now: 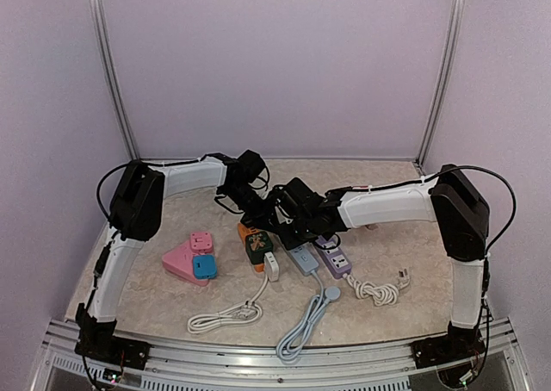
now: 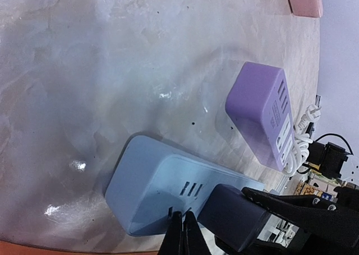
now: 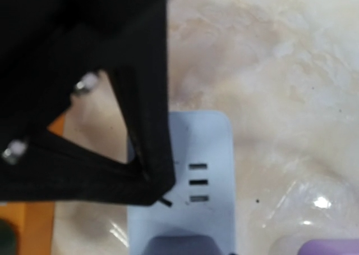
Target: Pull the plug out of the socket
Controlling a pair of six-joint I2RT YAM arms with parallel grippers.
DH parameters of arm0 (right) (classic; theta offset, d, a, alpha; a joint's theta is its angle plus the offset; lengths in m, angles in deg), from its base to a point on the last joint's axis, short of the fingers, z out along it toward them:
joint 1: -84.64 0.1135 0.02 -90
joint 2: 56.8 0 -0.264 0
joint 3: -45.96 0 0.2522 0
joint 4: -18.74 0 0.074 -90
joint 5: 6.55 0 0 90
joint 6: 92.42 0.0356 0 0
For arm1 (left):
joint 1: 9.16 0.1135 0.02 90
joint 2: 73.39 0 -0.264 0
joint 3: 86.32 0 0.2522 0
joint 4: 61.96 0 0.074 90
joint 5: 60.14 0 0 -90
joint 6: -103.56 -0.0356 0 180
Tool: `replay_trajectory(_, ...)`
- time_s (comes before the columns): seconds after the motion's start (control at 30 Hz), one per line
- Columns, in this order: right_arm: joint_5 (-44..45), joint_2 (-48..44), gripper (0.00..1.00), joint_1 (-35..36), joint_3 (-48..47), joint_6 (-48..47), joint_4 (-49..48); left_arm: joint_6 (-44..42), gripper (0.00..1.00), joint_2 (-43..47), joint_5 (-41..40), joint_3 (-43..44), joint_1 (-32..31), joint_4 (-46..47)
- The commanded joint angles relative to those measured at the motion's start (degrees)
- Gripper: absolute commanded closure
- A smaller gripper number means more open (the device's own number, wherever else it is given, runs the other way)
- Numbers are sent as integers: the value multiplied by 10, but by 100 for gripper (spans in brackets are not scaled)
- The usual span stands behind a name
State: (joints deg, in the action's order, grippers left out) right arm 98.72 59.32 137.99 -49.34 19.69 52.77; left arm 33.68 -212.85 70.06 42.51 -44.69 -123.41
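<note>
A light blue power strip (image 1: 303, 259) lies on the table; it also shows in the left wrist view (image 2: 151, 182) and the right wrist view (image 3: 202, 154). A dark plug (image 2: 238, 215) sits on its top face. My right gripper (image 1: 301, 234) is shut on that plug, its black fingers (image 2: 303, 210) on either side of it. The plug's top shows at the bottom edge of the right wrist view (image 3: 179, 246). My left gripper (image 2: 182, 235) is shut, its tips pressed on the strip's face beside the plug; it also fills the right wrist view (image 3: 160, 192).
A purple power strip (image 1: 336, 260) with a coiled white cable (image 1: 374, 289) lies right of the blue one. An orange and green strip (image 1: 256, 245) with a white plug (image 1: 271, 266) lies left of it. A pink socket block (image 1: 191, 257) is further left.
</note>
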Motion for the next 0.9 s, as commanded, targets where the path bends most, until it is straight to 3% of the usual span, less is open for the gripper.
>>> replay_trajectory(0.0, 6, -14, 89, 4, -5, -2, -2, -4, 99, -53, -72, 15, -8, -65)
replay_trajectory(0.4, 15, -52, 93, 2, 0, 11, -22, 6, 99, -96, -129, 38, -30, -113)
replay_trajectory(0.87, -9, -92, 95, -26, 49, 41, -46, 17, 98, -108, -150, 6, -40, -110)
